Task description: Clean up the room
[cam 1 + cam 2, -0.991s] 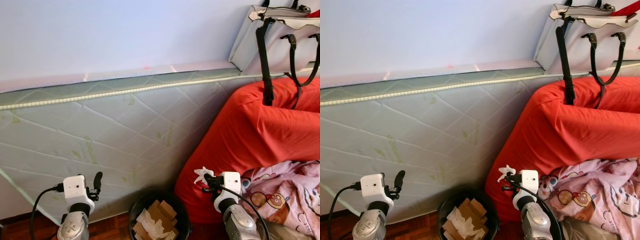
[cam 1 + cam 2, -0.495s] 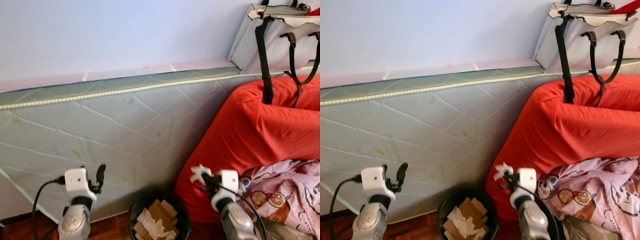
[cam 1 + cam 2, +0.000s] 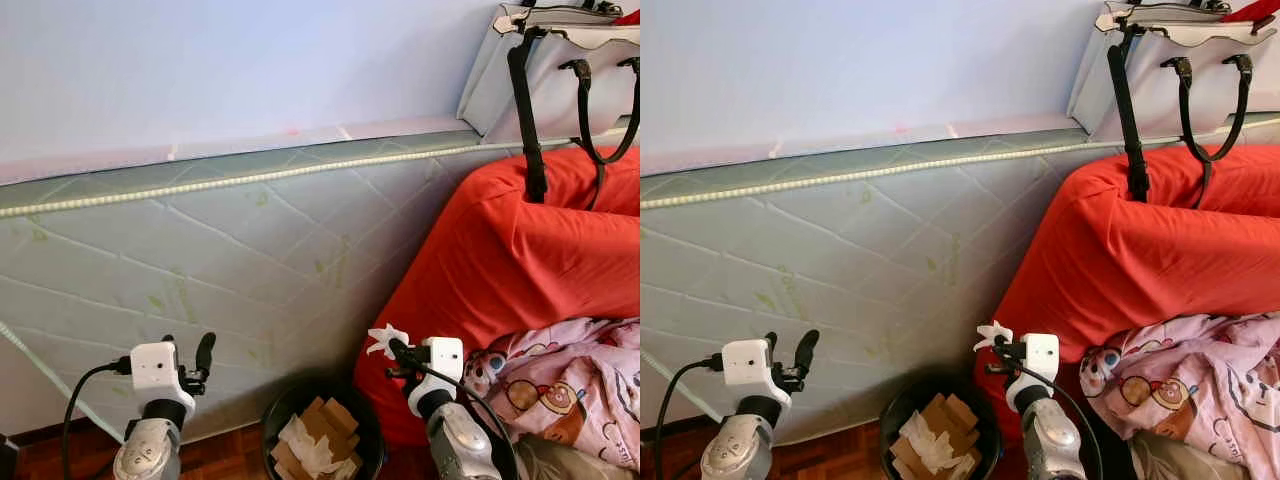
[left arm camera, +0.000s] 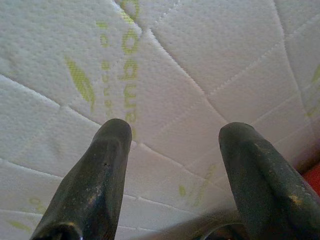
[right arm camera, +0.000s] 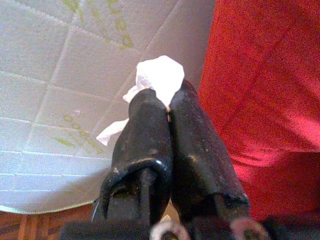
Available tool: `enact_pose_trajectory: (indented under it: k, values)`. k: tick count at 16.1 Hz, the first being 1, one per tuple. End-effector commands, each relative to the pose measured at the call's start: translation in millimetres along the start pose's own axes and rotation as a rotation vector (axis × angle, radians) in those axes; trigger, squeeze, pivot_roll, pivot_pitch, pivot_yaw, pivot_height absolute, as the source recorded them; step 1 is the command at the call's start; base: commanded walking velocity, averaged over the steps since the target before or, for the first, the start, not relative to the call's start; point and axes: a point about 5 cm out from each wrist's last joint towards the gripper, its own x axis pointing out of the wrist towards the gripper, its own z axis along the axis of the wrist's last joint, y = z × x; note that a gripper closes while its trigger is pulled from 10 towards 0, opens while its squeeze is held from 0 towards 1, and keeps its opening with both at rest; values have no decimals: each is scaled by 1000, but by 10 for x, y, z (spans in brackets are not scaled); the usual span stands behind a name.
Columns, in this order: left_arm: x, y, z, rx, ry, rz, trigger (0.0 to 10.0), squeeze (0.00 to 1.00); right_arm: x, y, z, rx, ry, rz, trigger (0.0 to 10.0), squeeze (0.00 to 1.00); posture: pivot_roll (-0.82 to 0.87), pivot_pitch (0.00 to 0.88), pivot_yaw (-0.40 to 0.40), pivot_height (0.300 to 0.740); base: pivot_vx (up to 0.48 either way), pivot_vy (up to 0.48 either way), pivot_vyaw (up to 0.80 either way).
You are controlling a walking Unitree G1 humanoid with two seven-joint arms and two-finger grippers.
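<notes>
My right end effector (image 5: 167, 107) clamps a white tissue (image 5: 159, 75); the black bin (image 3: 322, 432) sits below-left, apparently. Left end effector (image 4: 172, 150) gapes.

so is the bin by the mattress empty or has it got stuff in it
Not empty. The black bin on the floor holds brown cardboard pieces and crumpled white tissue. How deep they go cannot be told.

Quilted mattress (image 3: 230, 260) against pale wall (image 3: 220, 70); wooden floor (image 3: 230, 458).
</notes>
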Motion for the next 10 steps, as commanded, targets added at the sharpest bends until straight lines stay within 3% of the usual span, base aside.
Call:
enact_pose_trajectory:
  k: [1,6,10]
  values:
    - [-7,-44,20,10,9,-13,10000,0,-34,-50,-2,-12,-4,-7,10000,0,145,17,-65,690,0,0,0]
    - [-34,-52,32,6,16,-8,10000,0,-47,-80,10,-9,-10,-22,10000,0,135,40,-81,690,0,0,0]
    - [-65,-72,71,5,18,-10,10000,0,-29,24,-37,-24,26,18,10000,0,141,60,-82,675,0,0,0]
